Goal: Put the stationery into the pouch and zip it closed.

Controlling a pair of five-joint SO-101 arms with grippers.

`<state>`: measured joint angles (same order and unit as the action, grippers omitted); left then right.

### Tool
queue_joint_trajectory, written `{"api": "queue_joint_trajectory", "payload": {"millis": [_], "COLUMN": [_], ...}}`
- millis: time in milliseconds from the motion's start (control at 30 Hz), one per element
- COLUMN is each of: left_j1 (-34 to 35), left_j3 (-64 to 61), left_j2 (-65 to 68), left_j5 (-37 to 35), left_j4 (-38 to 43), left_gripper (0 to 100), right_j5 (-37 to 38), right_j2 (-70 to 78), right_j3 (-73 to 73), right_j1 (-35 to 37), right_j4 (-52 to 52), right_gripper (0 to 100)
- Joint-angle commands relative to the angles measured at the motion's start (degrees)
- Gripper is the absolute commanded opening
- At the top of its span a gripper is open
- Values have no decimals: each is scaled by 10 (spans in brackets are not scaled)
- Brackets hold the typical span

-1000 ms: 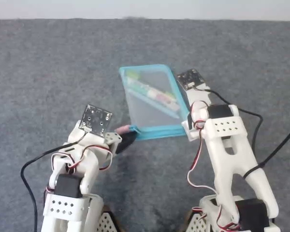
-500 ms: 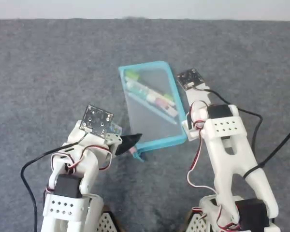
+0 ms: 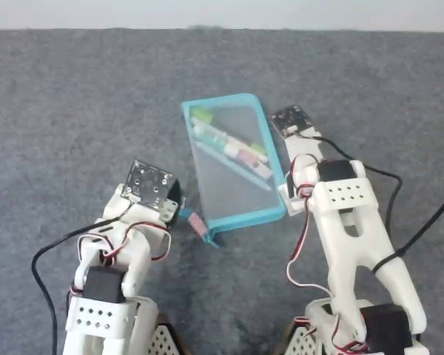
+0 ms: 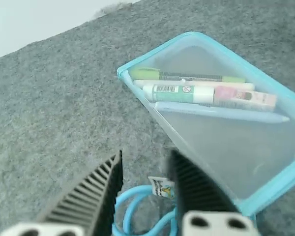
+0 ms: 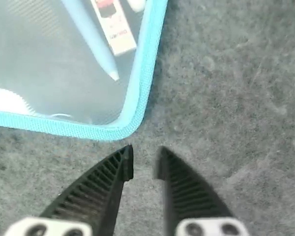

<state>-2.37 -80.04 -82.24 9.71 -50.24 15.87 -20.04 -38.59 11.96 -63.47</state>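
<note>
Left claw (image 4: 146, 158) stands half open and empty, with the pull cord (image 4: 132, 202) lying between its jaws. Right claw (image 5: 143, 153) is barely parted and empty, just beside a corner of the pouch (image 3: 233, 185). The pouch lies mid-worktop (image 3: 74, 96), with the stationery (image 3: 233, 146) inside.

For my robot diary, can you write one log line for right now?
pouch: on mat, pens inside | left gripper: open at zip cord | right gripper: open beside pouch corner
</note>
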Motion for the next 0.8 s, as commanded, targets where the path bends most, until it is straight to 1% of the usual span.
{"api": "queue_joint_trajectory", "payload": {"millis": [0, 33, 100, 133, 167, 200, 300, 333, 367, 400, 433, 500, 533, 633, 700, 733, 767], "left_j1": [51, 64, 88, 105, 126, 142, 164, 164, 164, 163, 161, 162, 164, 164, 164, 163, 161], "left_j3": [13, 13, 15, 17, 19, 19, 18, 16, 15, 15, 17, 18, 16, 15, 15, 15, 15], "left_j2": [6, 6, 6, 6, 6, 6, 6, 6, 8, 7, 7, 6, 6, 6, 6, 6, 7], "left_j5": [-14, -4, -7, -25, -46, -59, -64, -64, -62, -58, -48, -45, -52, -61, -63, -62, -57], "left_j4": [3, 3, 16, 29, 41, 50, 58, 58, 58, 51, 42, 40, 45, 46, 33, 25, 14], "left_gripper": [325, 278, 103, 19, 5, 56, 273, 305, 307, 285, 226, 32, 0, 160, 276, 318, 333], "right_j5": [-20, -20, -20, -20, -20, -20, -19, -16, -7, -1, 5, 4, 0, 4, 4, 5, 15], "right_j2": [-25, -33, -69, -96, -129, -165, -269, -299, -323, -343, -359, -393, -406, -441, -456, -461, -471], "right_j3": [7, 7, 4, 4, 3, 2, -35, -55, -74, -94, -115, -160, -180, -220, -229, -231, -238], "right_j1": [-15, -22, -35, -42, -47, -50, -45, -43, -43, -44, -44, -45, -49, -53, -54, -54, -54], "right_j4": [7, 7, 1, -7, -17, -28, -33, -29, -21, -14, -5, 24, 37, 53, 32, 19, 5], "right_gripper": [53, 76, 118, 136, 151, 165, 184, 185, 185, 179, 155, 48, 0, 85, 158, 192, 207]}}
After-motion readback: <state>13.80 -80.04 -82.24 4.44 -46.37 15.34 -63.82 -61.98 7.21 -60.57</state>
